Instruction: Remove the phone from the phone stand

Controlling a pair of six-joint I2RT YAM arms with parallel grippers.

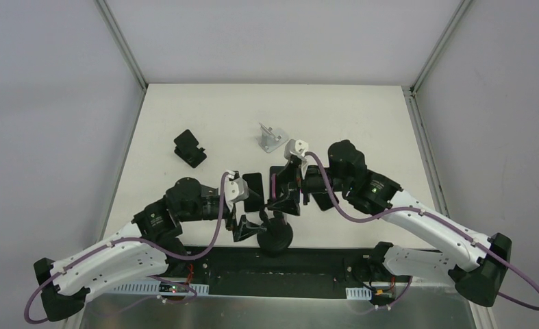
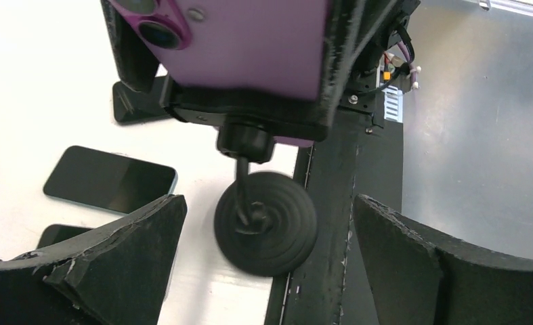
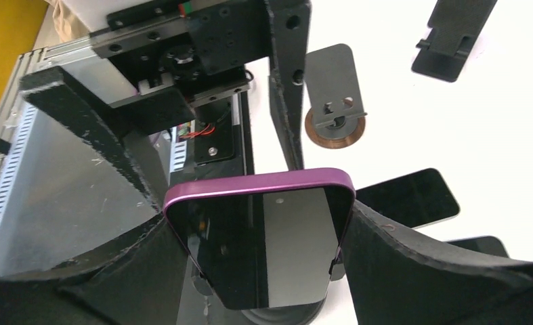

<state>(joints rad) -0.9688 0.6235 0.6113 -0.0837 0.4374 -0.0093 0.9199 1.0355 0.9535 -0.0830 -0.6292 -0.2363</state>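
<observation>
Phone: the purple phone (image 3: 263, 250) sits right between the two fingers of the right pincer (image 3: 258, 233). Its back is in the black clamp (image 2: 250, 115) on top of the phone stand (image 2: 267, 223), so it is not out yet.
Right pincer: it hugs the phone, with one finger pressed on each long side.
Left pincer: the left pincer (image 2: 267, 203) is wide and holds nothing. The round foot (image 2: 277, 237) of the stand is down between its fingers, and neither finger touches it.
Worry one: nothing holds the stand down. The clamp grips tight, and the whole stand has already come up with the phone.
Worry two: the stand could tip or swing. Then it might bump the left pincer's fingers, which are close on both sides.
Worry three: the foot hangs in the air above the table's edge by the black rail (image 2: 331, 223), on the side of the left pincer's right finger. A hard tug could swing it past that edge.
Worry four: the phone's sides look smooth, so it could slip out of the right pincer.
Worry five: two dark phones (image 2: 111, 179) lie flat past the left pincer's left finger. A falling stand might hit them.
</observation>
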